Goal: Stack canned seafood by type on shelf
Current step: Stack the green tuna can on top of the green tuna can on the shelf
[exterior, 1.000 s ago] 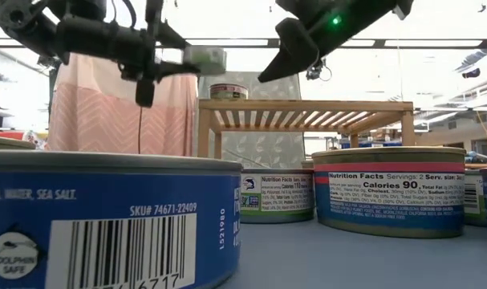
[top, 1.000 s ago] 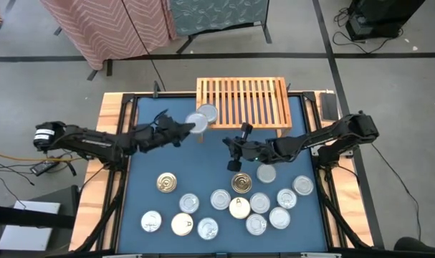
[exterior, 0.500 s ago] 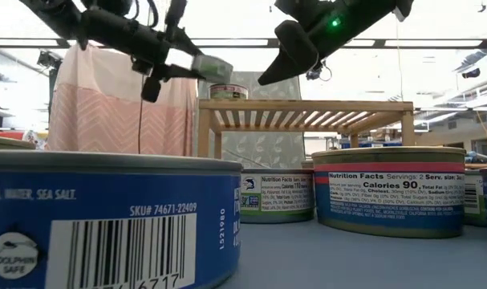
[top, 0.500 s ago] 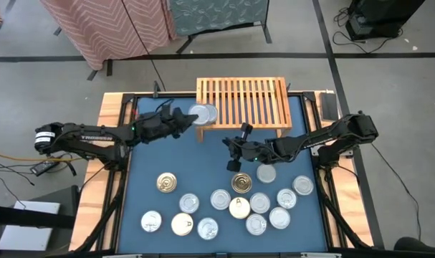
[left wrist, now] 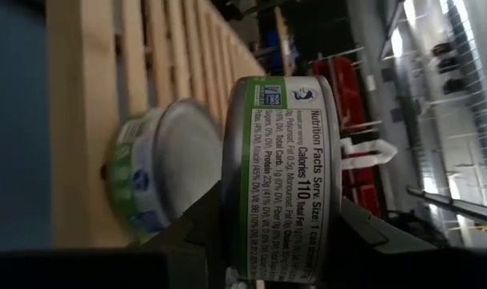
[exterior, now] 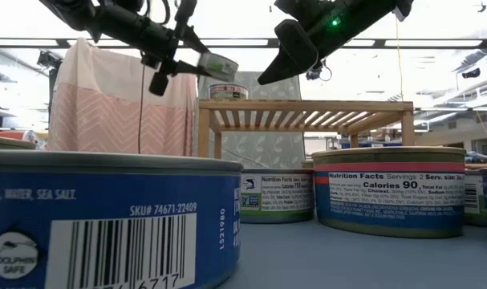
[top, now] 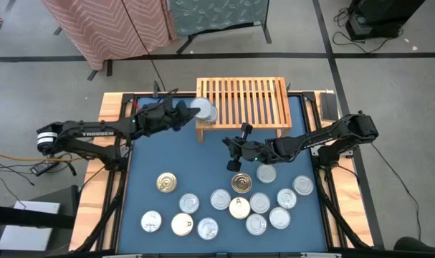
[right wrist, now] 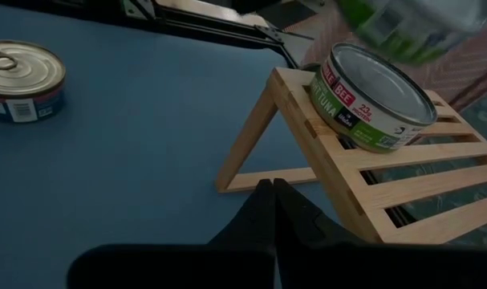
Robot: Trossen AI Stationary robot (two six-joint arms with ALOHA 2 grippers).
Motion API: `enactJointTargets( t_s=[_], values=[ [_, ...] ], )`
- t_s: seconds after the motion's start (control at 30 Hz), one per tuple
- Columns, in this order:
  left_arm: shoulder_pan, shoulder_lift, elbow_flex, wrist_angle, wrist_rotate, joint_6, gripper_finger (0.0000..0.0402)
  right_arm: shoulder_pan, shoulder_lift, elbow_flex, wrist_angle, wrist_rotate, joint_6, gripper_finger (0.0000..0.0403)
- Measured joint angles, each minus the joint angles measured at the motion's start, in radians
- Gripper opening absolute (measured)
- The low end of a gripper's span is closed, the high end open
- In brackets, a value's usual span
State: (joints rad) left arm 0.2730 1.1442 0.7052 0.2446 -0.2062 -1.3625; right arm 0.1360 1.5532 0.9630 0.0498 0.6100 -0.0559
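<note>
The canned seafood is mostly silver-topped tins grouped on the blue mat near the front edge (top: 238, 208). One green-labelled tin (right wrist: 371, 96) stands on its base on the left end of the light-wood slatted shelf (top: 246, 100). My left gripper (top: 186, 112) is shut on another green-labelled tin (left wrist: 279, 177), which hangs just above the tin on the shelf. My right gripper (top: 230, 153) hovers shut above the mat in front of the shelf, holding nothing. My left gripper pinches the tin between its two fingers, one on the flat top (top: 194, 110) and one under the flat bottom. The fingers (exterior: 159, 79) reach in nearly level from the table's left side. The tin is lifted clear, slightly tilted, above the tin on the shelf.
Two gold-topped tins (top: 167, 183) (top: 240, 183) lie among the silver ones. The rest of the shelf's slatted top (top: 264, 100) is bare. A raised black frame (top: 110, 122) borders the mat. Beyond the far edge hangs pink patterned cloth (exterior: 115, 104).
My left gripper has carried the tin up and toward the far edge, from in front of the shelf's left end to above the tin standing there. Its wrist has rolled a little, leaving the tin slightly tilted. Its hold has stayed the same.
</note>
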Motion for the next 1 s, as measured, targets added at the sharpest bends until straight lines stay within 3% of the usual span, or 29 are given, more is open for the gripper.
enactJointTargets(
  t_s=[0.13, 0.57, 0.83, 1.0],
  values=[
    [0.003, 0.033, -0.001, 0.007, 0.044, -0.009, 0.0141, 0.000, 0.000, 0.000, 0.000, 0.000, 0.000, 0.0000],
    [0.016, 0.047, -0.001, 0.031, 0.044, -0.026, 0.0141, 0.000, -0.001, 0.001, 0.000, -0.001, 0.000, 0.0000],
    [0.016, 0.046, -0.002, 0.072, 0.061, -0.003, 0.0232, 0.000, -0.001, 0.001, 0.000, -0.001, 0.000, 0.0001],
    [0.016, 0.046, -0.002, 0.073, 0.071, -0.003, 0.0246, 0.000, -0.001, 0.001, 0.043, -0.001, -0.030, 0.0001]
  ],
)
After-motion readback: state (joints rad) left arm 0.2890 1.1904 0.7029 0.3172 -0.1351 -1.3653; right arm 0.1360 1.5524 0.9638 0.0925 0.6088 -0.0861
